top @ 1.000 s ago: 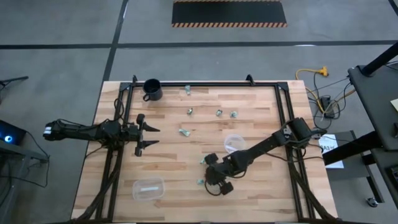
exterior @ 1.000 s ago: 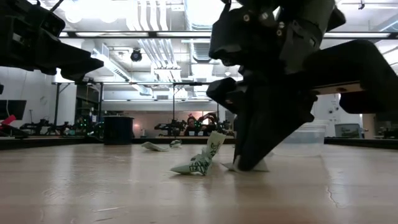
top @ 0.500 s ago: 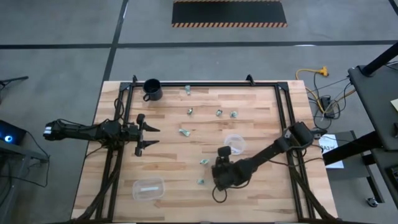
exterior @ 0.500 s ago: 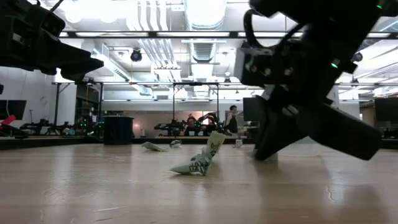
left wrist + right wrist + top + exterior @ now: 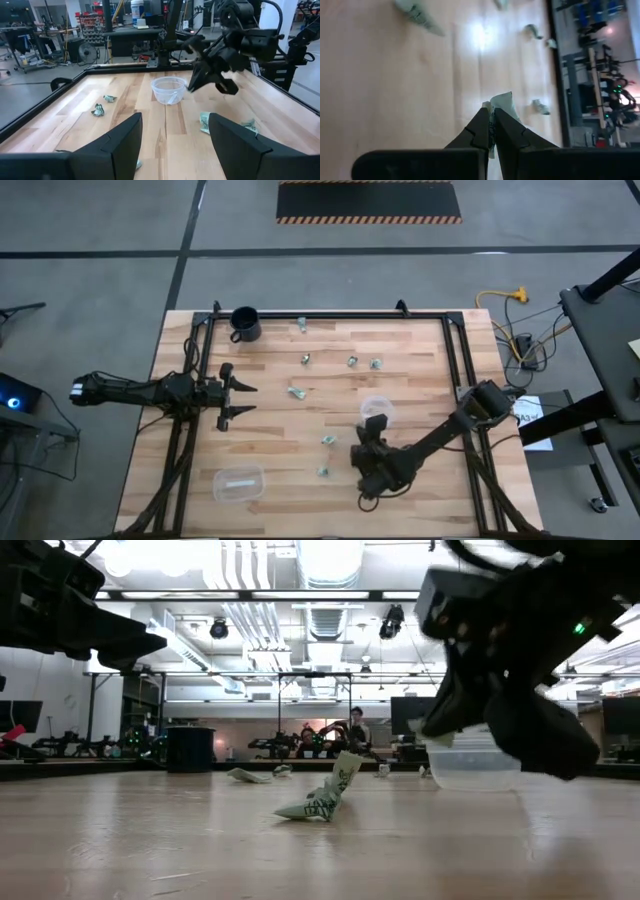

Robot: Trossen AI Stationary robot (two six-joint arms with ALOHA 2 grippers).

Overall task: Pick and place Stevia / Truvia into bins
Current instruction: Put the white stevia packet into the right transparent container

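While its two dark fingers stay pressed together on a pale green-and-white sweetener packet (image 5: 502, 107), the right gripper (image 5: 491, 116) has lifted off the wood and swung toward the round clear cup (image 5: 377, 409), where a second ago it was planted on the table beside two other packets. In the high view the right gripper (image 5: 375, 426) now hangs at the near rim of that cup, with the arm stretched back to the table's right edge; the left wrist view shows it raised just beside the cup (image 5: 169, 90), not yet over the opening. That shift suggests the pick is done and the carry is nearly over; what remains for this packet is to get above the cup and let go. Left behind on the boards are the two packets nearest the pick spot (image 5: 327, 440) (image 5: 322, 472), seen crumpled together in the low view (image 5: 322, 798), then one loose packet toward mid-table (image 5: 297, 392), three more in a loose row (image 5: 306, 359) (image 5: 352, 361) (image 5: 376, 363), and one at the far edge (image 5: 301, 324). The rounded-rectangular tub (image 5: 238, 482) sits at the near left. The left gripper (image 5: 240, 400) waits over the left side of the table, fingers apart and holding nothing. A black mug (image 5: 244, 324) stands at the far left corner.
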